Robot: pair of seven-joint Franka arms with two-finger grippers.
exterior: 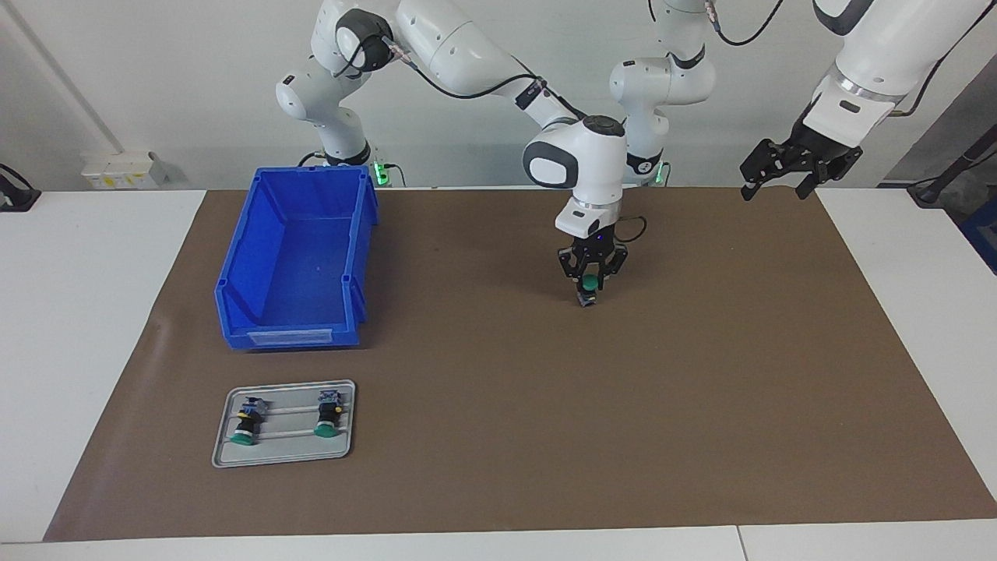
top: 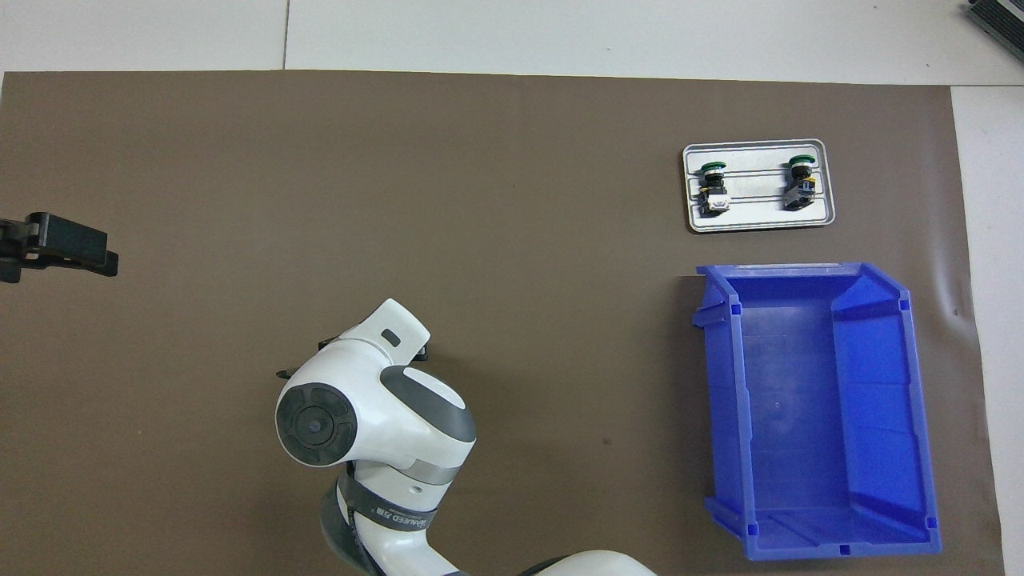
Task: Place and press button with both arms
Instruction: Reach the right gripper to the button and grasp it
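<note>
- A grey band on the right arm has tiny writing in the overhead view, too small to read.
- The blue bin has a pale label strip on its front edge. No words can be made out on it.
- The right gripper points straight down over the middle of the brown mat. Its fingers are closed on the button, gripping it by the green cap. The button's base is at the mat or just above it; which one cannot be told.
- The left gripper hangs in the air over the mat's edge at the left arm's end, at about 2 o'clock from the button in the facing view. Its fingers are spread apart and hold nothing.
- A grey tray with two more buttons lying on it sits at about 8 o'clock from the held button.
</note>
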